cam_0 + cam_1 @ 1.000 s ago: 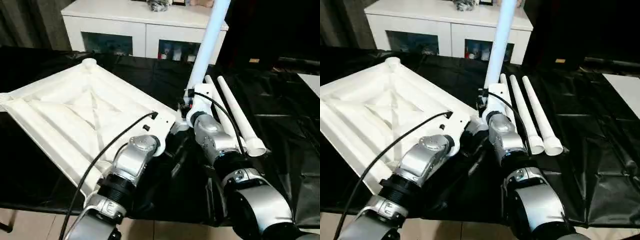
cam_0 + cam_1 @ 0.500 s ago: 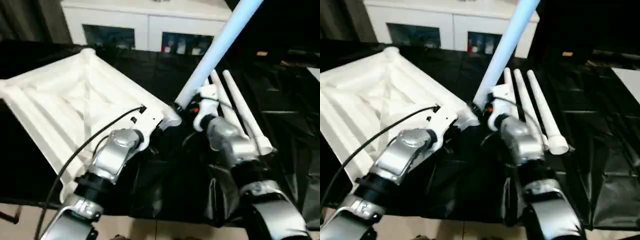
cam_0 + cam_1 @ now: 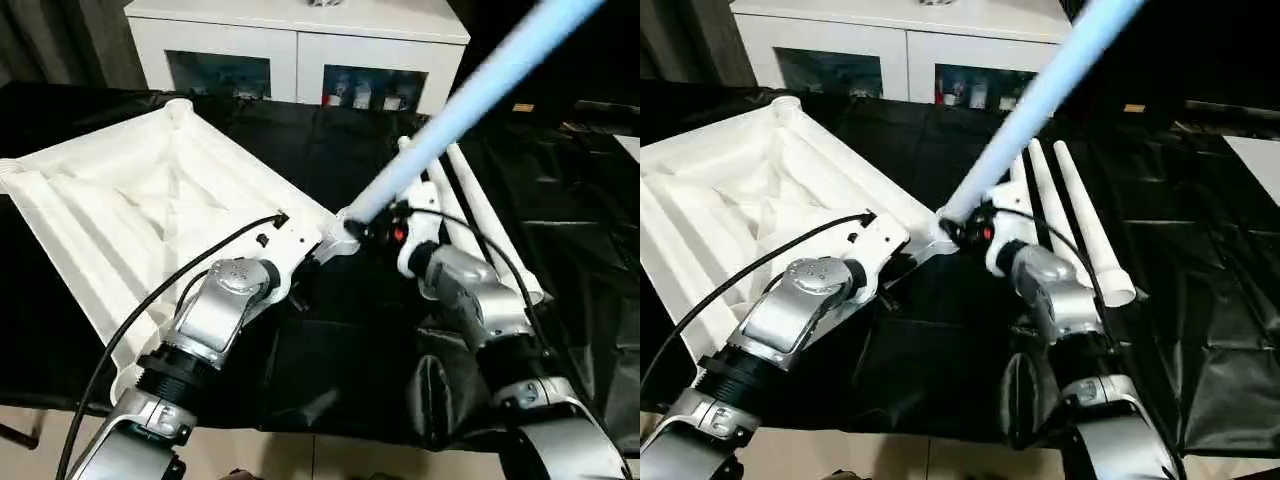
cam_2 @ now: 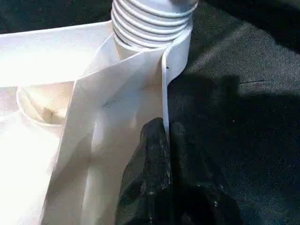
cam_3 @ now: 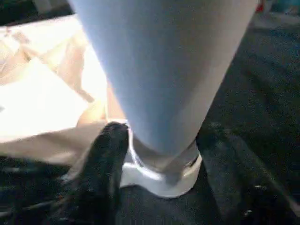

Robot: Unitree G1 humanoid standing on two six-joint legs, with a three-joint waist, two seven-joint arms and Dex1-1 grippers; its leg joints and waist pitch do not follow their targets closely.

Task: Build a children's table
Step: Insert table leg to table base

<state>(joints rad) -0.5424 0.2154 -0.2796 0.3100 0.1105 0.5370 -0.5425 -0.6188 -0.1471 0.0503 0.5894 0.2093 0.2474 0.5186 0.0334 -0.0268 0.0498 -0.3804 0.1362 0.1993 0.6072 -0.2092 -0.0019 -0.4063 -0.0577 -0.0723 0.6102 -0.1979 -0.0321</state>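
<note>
Change since earlier frame: leg (image 3: pixel 470 95) held by the right arm has been swung from near upright to a strong lean toward the robot's right; its lower end has been kept at the near corner of the tabletop.
Left jaws (image 4: pixel 166 140): pressed together on the thin upright side wall of the tabletop (image 3: pixel 130 215), just beside the ribbed corner socket (image 4: pixel 152 18).
Right jaws (image 5: pixel 140 154): state cannot be told; a black finger (image 5: pixel 101 157) is seen on each side of the base of the leg, where it meets the socket collar.
Key relation: leg's long axis runs up and away to the right from the socket, well off the socket's own axis. Judged: the leg must be brought back in line with the socket before it can be seated. The right arm is the one on the leg; the left arm only steadies the top.
Tabletop: lies underside up on the black-covered table (image 3: pixel 590 250), one far corner socket (image 3: pixel 178 105) toward the cabinet (image 3: pixel 300 50).
Spare legs (image 3: pixel 1080 225): lie side by side just right of the right arm, long axes running away from the robot.
Open room: black cloth is free to the right; the spare legs crowd the right forearm.
</note>
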